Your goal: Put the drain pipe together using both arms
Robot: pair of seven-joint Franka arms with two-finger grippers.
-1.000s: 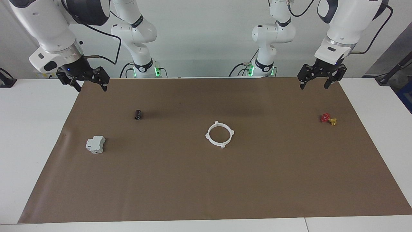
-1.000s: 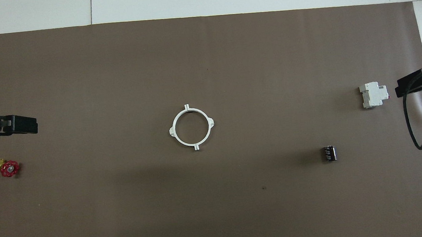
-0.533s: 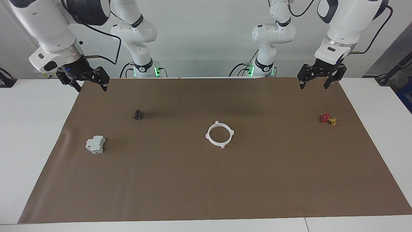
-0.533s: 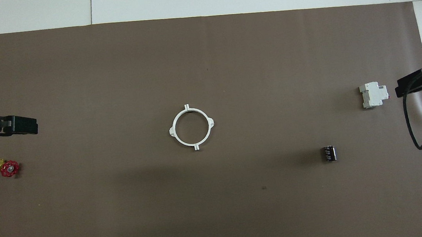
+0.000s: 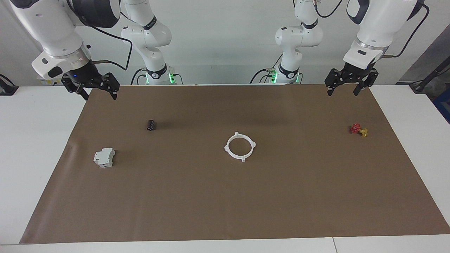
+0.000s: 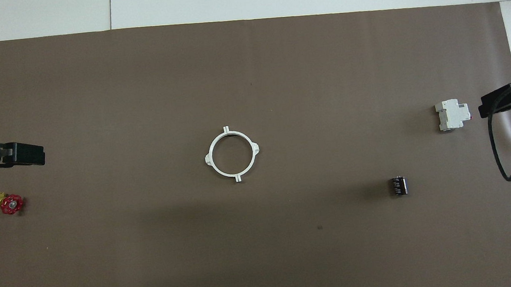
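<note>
Two half-arcs of the drain pipe (image 5: 239, 147) (image 6: 232, 154) I see joined as one flat ring mid-tabletop, no long axis, four tabs pointing outward | left end effector (image 5: 346, 92) (image 6: 27, 154) wide, empty, over mat edge above red valve (image 5: 358, 129) | right end effector (image 5: 98, 95) wide, empty, raised near grey block; black cylinder (image 5: 151, 124) lies apart

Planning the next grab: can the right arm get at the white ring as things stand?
Probably yes: the right gripper hangs open and empty, the white ring lies alone mid-mat, and nothing stands between them.
</note>
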